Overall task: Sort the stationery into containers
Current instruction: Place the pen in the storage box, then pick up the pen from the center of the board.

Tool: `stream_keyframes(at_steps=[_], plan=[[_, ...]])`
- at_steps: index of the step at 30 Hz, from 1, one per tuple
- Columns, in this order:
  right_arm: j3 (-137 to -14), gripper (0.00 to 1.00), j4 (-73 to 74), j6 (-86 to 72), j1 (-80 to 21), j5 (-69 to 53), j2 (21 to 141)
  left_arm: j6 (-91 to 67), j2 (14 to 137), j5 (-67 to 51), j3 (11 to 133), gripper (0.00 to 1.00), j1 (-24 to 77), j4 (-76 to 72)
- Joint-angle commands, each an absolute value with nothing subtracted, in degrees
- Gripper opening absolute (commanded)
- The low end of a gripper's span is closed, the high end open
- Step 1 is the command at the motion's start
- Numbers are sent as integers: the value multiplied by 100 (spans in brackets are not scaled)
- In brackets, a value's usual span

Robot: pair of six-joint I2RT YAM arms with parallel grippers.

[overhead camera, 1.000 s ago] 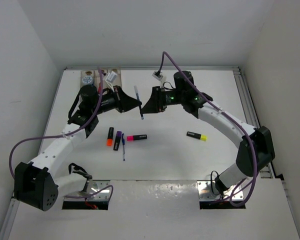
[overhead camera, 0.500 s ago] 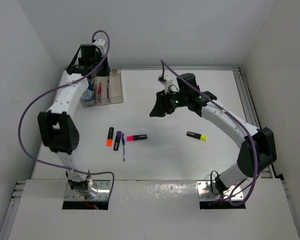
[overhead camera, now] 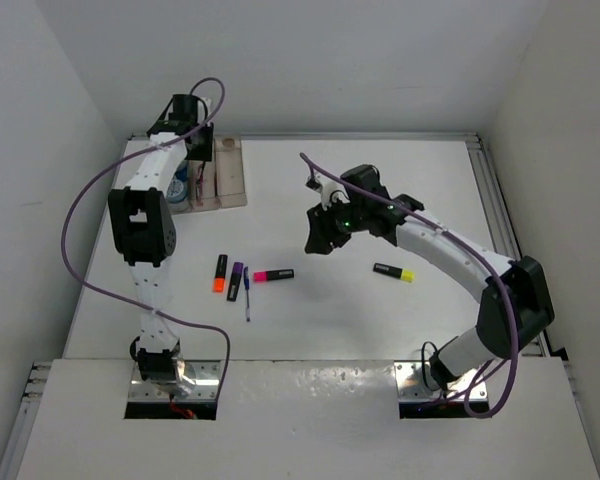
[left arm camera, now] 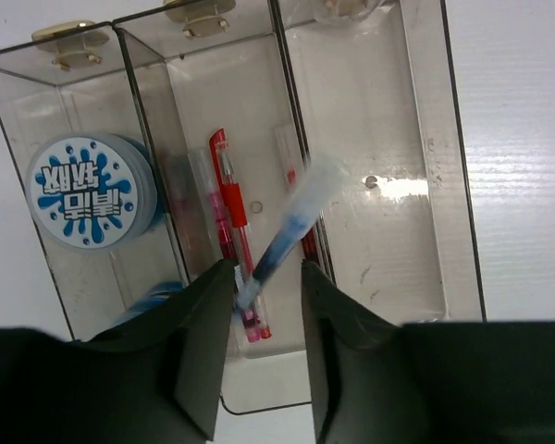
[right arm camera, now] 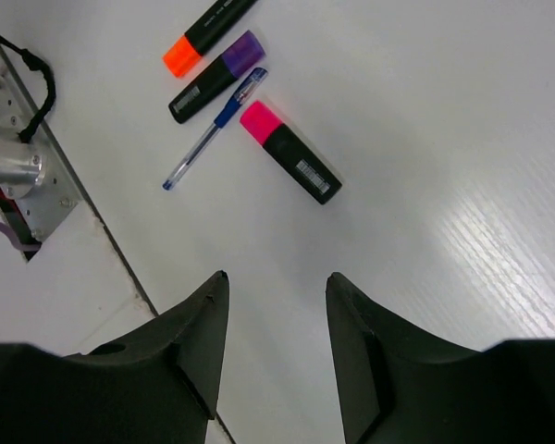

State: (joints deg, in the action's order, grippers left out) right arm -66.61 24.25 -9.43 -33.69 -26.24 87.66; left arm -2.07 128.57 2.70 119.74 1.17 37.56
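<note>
A white, matte tabletop (overhead camera: 330,330) is lying under soft, even light, with plain white walls (overhead camera: 310,60) closing in on three sides. What seems to be a silver metal rail (overhead camera: 490,195) is running along its right edge.

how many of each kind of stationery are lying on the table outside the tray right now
highlighters: 4 (orange-capped, purple-capped, pink-capped, yellow-capped)
pens: 1 (blue pen)
total: 5
</note>
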Motion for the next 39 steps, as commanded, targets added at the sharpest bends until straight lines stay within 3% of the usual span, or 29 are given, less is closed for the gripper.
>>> stream_keyframes(at_steps=[1,6,11,16,25,39], plan=[[-6828,46,2013,-1273,-3752,-2154,8929,-351,12674,115,12032,43,9,3683],[-7619,46,2336,-2730,-4385,-1136,9913,-527,12508,-130,12032,49,-184,3683],[-8138,44,2593,-3980,-5148,648,10519,-1088,11314,-1045,11181,50,-509,3095],[-8744,42,2812,-4174,-6115,1826,11012,-1335,10039,-1458,10435,50,-817,3164],[-9562,41,3471,-4894,-6539,1881,12040,-1328,8264,-1310,9001,57,-1371,3278],[-9809,41,3472,-5115,-6601,1705,12797,-1011,7392,-1169,8333,63,-1520,3235]])
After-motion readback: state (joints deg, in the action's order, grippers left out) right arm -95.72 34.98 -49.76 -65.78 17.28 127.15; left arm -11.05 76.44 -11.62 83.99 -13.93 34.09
